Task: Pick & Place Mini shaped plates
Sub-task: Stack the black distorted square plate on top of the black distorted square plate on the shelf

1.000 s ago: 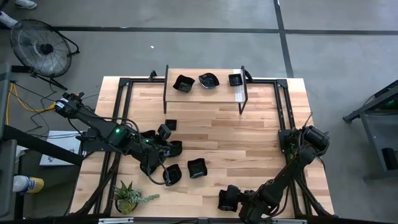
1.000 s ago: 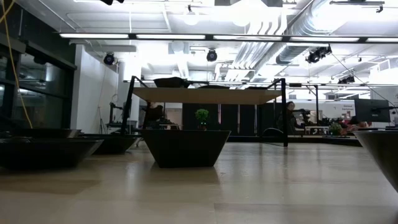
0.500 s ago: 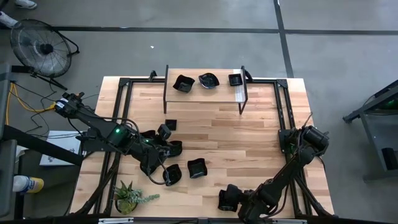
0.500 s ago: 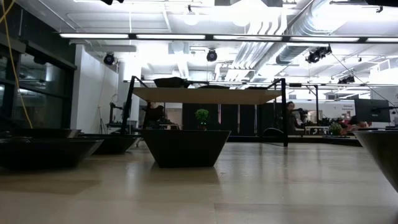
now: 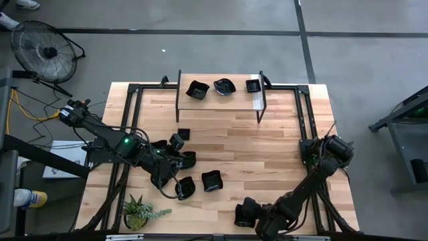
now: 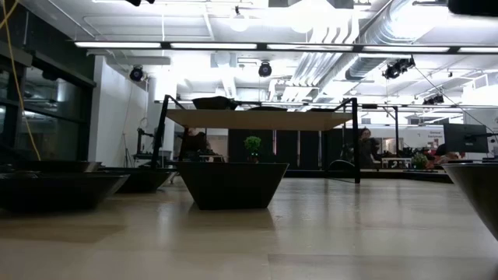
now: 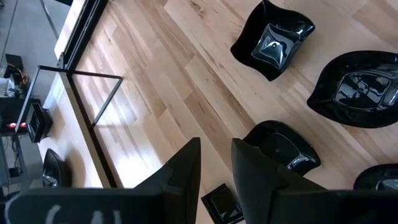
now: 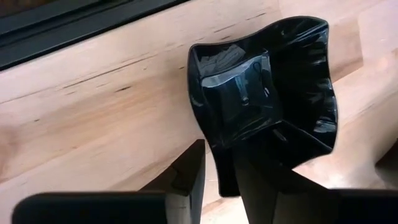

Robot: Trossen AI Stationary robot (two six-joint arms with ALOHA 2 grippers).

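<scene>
The R gripper (image 8: 217, 168) has its 2 fingers closing on the rim of a wavy black plate (image 8: 267, 93); one finger sits inside the plate, the other outside, w/ the rim between them. From above, that gripper (image 5: 245, 214) is low at the near edge of the table (image 5: 267, 144), a bit right of the middle, and the plate under it is hard to make out there. The L gripper (image 7: 214, 162) has its fingers a little apart w/ nothing between them; bare wood and a tiny square plate down on the table show in the gap. Right by its fingertips sits a round-ish black plate (image 7: 283, 146), not held. A bit further off lie a leaf-like plate (image 7: 357, 90) and a small wavy one (image 7: 273, 37), plus that tiny square plate (image 7: 222, 202). From above, the L gripper (image 5: 179, 156) is on the near-left part of the table, in a bunch of black plates, w/ one more plate (image 5: 211, 181) just to its right. At the far side stands a small shelf (image 5: 257, 99) w/ 3 plates on top: a wavy one (image 5: 196, 90), a leaf-like one (image 5: 224, 86) and a little square one (image 5: 253, 86). A green plant (image 5: 139, 211) sits at the near-left corner. A fan (image 5: 41, 47) stands on the floor, far left.
</scene>
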